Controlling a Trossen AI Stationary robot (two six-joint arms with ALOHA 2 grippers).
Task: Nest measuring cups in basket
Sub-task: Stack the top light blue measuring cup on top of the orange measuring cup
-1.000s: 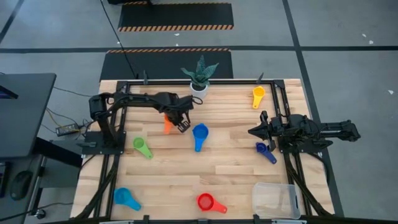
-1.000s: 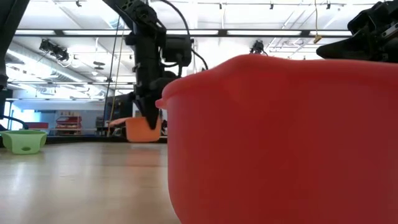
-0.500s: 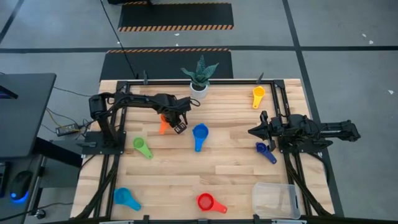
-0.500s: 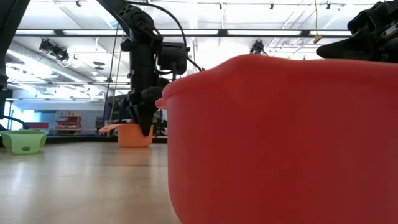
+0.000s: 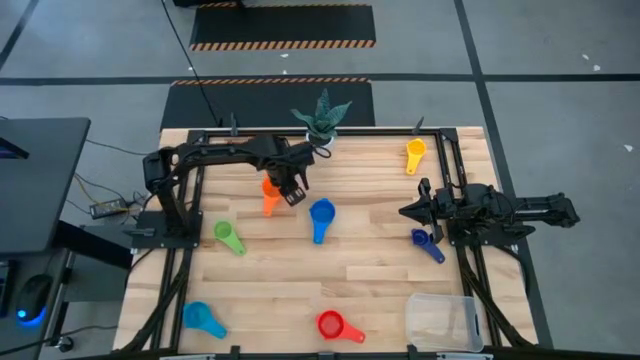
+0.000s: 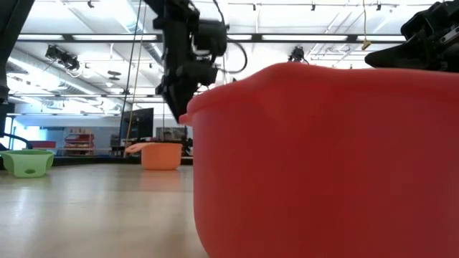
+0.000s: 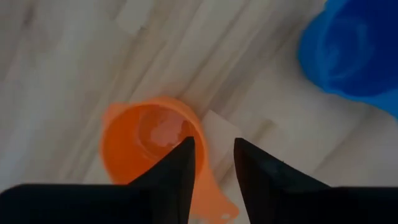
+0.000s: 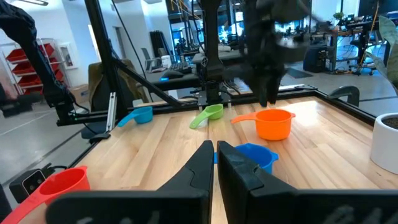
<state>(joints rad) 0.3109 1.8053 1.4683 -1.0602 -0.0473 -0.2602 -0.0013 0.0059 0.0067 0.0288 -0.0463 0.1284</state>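
Low view: the red cup (image 6: 323, 161) sits right at the lens and fills the near half; behind it the orange cup (image 6: 161, 155) stands alone on the wood, the left gripper (image 6: 188, 84) hanging above it, clear of its rim.
High view, near edge: the light blue cup (image 5: 202, 319), the red cup and the clear basket (image 5: 443, 321) lie in a row; nothing shows inside the basket.
High view, middle: the green cup (image 5: 229, 237), blue cup (image 5: 320, 217) and navy cup (image 5: 427, 244) lie apart.
Left wrist view: its fingers (image 7: 180, 163) are parted, released, with the orange cup's rim below them.
Right gripper (image 5: 409, 211): clenched on nothing, waiting just beside the navy cup.
Far edge: the yellow cup (image 5: 415, 155) and a potted plant (image 5: 320, 122).
Right wrist and low views: room with racks beyond the table.
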